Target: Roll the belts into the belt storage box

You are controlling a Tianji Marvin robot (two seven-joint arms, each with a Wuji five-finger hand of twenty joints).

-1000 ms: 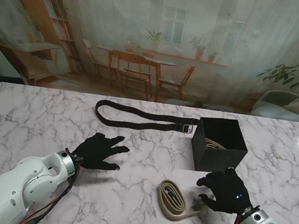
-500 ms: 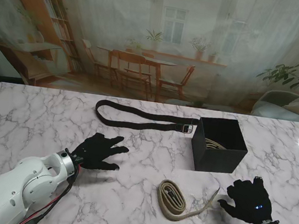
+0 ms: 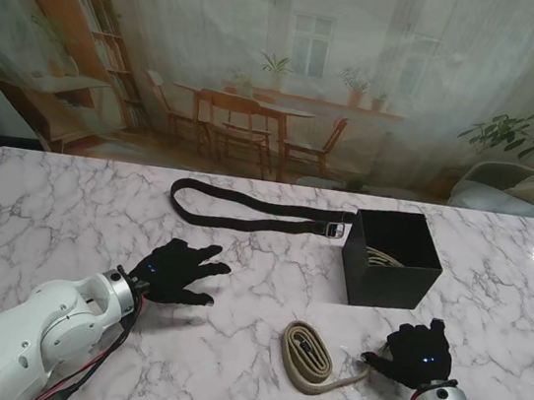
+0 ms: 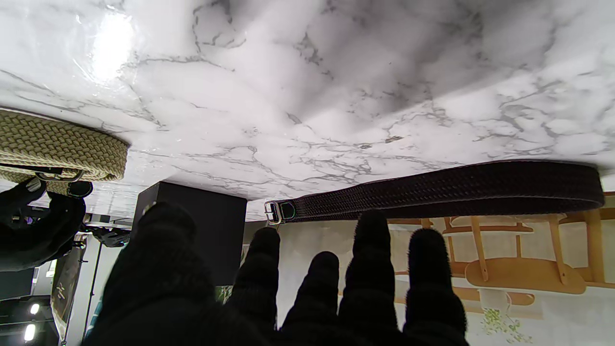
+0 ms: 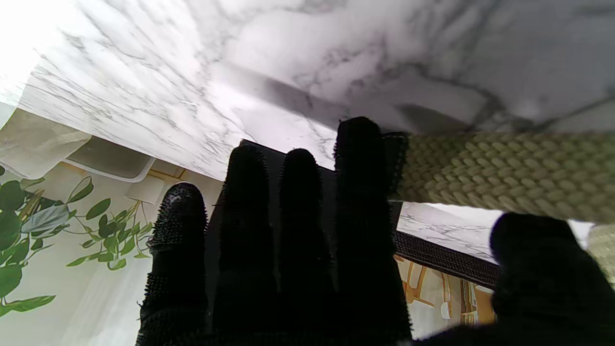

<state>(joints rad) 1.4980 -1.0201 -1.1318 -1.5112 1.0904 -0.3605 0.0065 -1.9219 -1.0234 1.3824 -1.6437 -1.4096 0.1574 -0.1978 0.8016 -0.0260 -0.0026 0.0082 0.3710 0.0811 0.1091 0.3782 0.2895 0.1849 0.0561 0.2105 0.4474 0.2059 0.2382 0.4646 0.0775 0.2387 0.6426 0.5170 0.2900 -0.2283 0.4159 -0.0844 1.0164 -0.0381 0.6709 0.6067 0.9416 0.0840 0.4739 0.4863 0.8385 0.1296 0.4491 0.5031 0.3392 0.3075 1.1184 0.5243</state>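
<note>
A beige woven belt (image 3: pixel 310 356) lies partly coiled on the marble, nearer to me than the black storage box (image 3: pixel 391 259). Its loose tail runs right to my right hand (image 3: pixel 411 355). The right wrist view shows that tail (image 5: pixel 504 173) between the open thumb and forefinger of the right hand (image 5: pixel 312 250). A black belt (image 3: pixel 254 220) lies stretched out farther away, its buckle beside the box. My left hand (image 3: pixel 178 269) hovers above the table, fingers spread, holding nothing, between the two belts. From the left wrist I see the black belt (image 4: pixel 456 185), the box (image 4: pixel 192 226) and the beige belt (image 4: pixel 57 144).
Another beige belt (image 3: pixel 383 257) sits rolled inside the box. The table's far edge (image 3: pixel 279 186) runs just behind the black belt, with a printed room backdrop beyond it.
My right hand swung out to the right, drawing the beige belt's tail with it, then came back left toward the coil. The left hand stayed put.
</note>
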